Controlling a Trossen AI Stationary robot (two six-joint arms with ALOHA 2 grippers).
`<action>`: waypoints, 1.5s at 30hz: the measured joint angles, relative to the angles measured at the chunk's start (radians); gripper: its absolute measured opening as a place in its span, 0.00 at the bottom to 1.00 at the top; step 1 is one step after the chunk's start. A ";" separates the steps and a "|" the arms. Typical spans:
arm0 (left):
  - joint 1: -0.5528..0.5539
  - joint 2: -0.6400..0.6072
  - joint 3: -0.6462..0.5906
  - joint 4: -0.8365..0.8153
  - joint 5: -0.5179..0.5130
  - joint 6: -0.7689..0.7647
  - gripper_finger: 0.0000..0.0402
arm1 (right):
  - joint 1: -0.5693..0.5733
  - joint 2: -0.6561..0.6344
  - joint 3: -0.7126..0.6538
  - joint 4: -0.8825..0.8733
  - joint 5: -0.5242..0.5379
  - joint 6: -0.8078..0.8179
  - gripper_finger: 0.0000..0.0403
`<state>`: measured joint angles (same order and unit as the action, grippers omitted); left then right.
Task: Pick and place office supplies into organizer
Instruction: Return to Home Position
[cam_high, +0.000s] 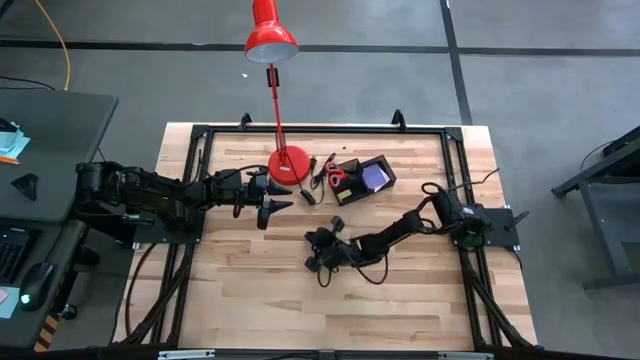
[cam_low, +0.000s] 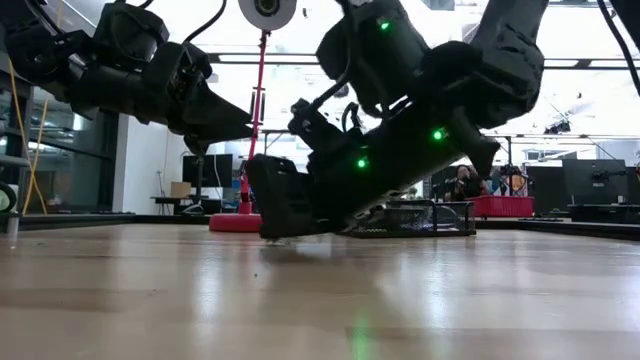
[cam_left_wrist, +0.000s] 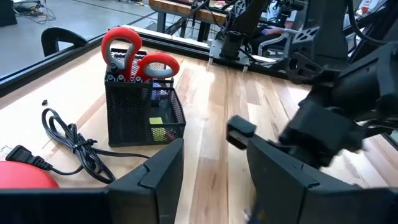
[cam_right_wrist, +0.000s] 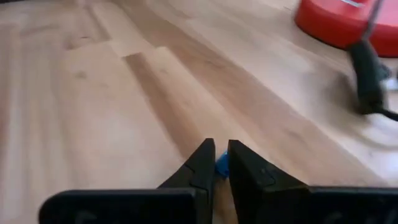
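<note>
The organizer (cam_high: 365, 178), a black mesh tray, stands on the table at the far middle. Red-handled scissors (cam_left_wrist: 134, 53) stick up out of it, and a purple pad (cam_high: 375, 176) lies inside. My right gripper (cam_high: 318, 250) is low over the table's middle, shut on a small blue piece (cam_right_wrist: 222, 165); its tips are down at the wood (cam_low: 275, 232). Raised above the table, left of the lamp base, my left gripper (cam_high: 275, 203) is open with nothing between its fingers (cam_left_wrist: 168, 168). My right gripper pinches the small blue piece (cam_right_wrist: 222, 163) between its two fingertips, only a sliver showing in the narrow gap. The fingers slant down toward the table. Whether the piece is off the wood, I cannot tell.
A red desk lamp stands on its round base (cam_high: 289, 163) left of the organizer, its black cord and plug (cam_left_wrist: 68, 143) lying loose beside it. Bare wood (cam_high: 250, 290) stretches across the near half of the table.
</note>
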<state>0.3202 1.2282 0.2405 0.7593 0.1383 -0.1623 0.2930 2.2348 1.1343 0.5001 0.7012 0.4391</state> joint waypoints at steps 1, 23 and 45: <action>0.000 0.000 0.000 0.000 0.000 0.000 0.42 | 0.005 0.002 -0.001 0.025 -0.005 -0.020 0.06; 0.000 0.000 0.000 -0.023 0.003 0.000 0.42 | 0.077 -0.105 0.001 -0.142 -0.171 -0.133 0.15; 0.000 -0.001 0.000 -0.022 0.026 -0.018 0.42 | 0.172 -0.218 -0.196 0.521 -0.764 -0.317 0.19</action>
<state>0.3202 1.2274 0.2409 0.7375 0.1645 -0.1802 0.4653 2.0167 0.9386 1.0214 -0.0623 0.1216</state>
